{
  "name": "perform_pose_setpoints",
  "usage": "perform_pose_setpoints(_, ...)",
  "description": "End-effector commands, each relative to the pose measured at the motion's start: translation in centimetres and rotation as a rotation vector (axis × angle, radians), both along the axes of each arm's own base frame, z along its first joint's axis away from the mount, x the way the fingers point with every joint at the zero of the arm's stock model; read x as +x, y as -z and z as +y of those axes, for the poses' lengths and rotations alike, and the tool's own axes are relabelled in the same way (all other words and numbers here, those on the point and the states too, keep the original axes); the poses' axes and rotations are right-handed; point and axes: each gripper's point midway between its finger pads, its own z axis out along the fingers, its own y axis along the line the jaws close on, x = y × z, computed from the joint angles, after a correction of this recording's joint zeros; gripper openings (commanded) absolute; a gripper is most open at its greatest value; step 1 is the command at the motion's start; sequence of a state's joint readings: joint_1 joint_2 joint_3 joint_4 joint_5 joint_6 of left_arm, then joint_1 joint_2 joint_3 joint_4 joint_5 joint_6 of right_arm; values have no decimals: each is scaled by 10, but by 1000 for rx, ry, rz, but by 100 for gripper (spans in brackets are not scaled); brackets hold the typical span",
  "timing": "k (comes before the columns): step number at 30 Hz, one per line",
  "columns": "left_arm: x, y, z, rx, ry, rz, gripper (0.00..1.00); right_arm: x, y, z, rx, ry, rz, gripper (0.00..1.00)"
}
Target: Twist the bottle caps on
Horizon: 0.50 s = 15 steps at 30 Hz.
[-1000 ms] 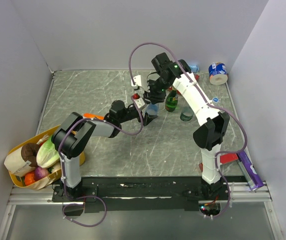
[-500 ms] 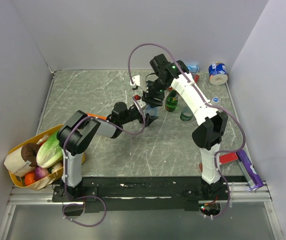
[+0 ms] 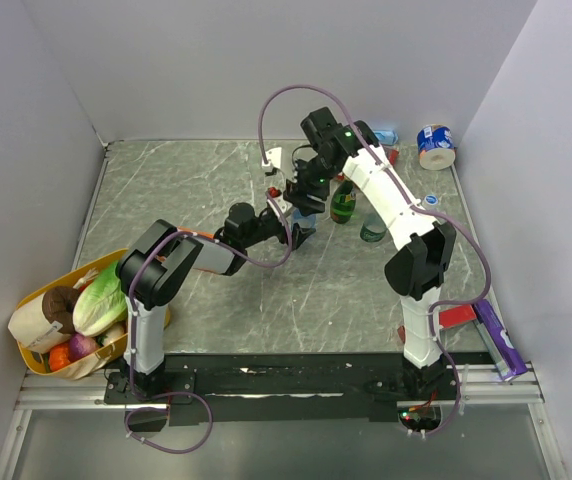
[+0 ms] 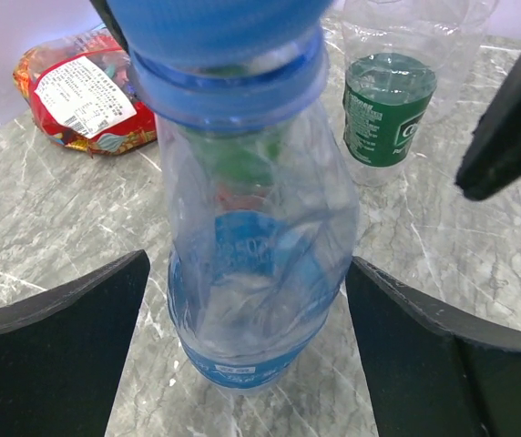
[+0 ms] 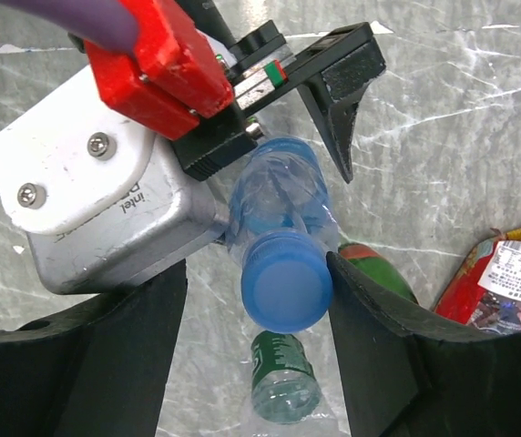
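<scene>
Only overhead — basket, far from bottle.

**Obscured and cropped parts of the scene**
From overhead, the clear bottle is mostly hidden beneath the right gripper. In the left wrist view its blue cap is blurred and cut by the top edge. In the right wrist view the green bottle runs off the bottom edge and the red packet off the right edge.

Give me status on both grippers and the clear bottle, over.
Left gripper open, straddling clear bottle. Right gripper open around blue cap, cap seated on neck; tightness unclear. Green bottle close behind, not in the way.
</scene>
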<state>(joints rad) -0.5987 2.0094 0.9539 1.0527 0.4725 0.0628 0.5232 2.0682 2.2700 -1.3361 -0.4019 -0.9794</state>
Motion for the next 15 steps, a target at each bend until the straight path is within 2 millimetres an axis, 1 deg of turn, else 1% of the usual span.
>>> perform_pose_setpoints(1,8,-26,-7,-45,0,-60,95,16,-2,4,31,33,-36,71)
perform_pose_setpoints(5,10,-24,-9,-43,-2,-53,96,24,-4,2,47,56,-53,73)
perform_pose_setpoints(11,11,-23,-11,-36,3,-43,96,26,1,3,60,73,-35,77)
perform_pose_setpoints(15,13,-24,-12,-35,-2,-41,96,32,1,3,74,94,-39,80)
